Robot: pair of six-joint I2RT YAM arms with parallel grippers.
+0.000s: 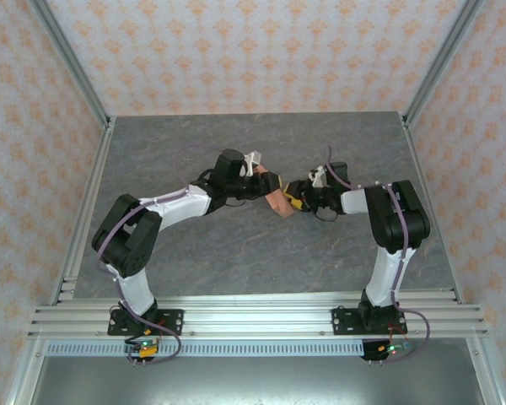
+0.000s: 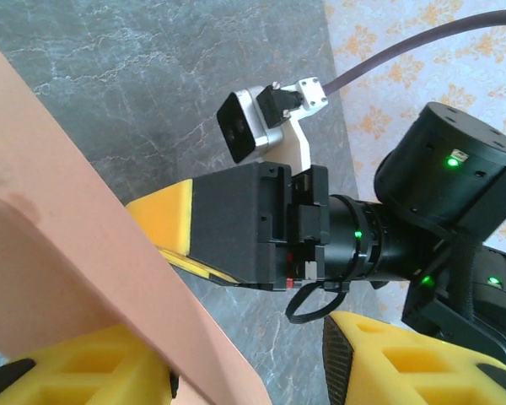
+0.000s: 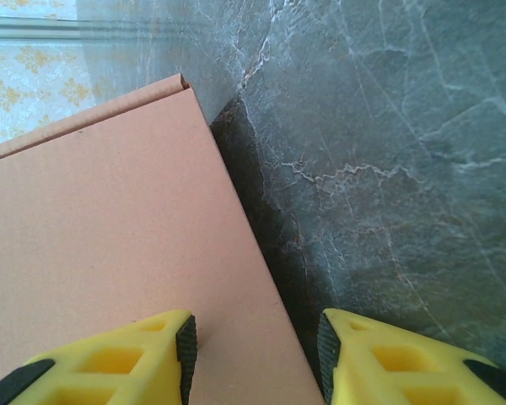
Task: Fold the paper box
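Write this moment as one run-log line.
left end effector: open, astride box | right end effector: open, astride box edge | box: between both

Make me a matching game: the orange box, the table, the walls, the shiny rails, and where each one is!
Things:
1. salmon-orange thin card paper box
2. grey marbled flat table
3. pale flower-patterned walls
4. silver ridged metal rails

Places:
a. along the near edge
b. round three sides
c. under the box
d. in the middle of the grey top

Pairs: 1-d, 2-c, 3-b, 4-a
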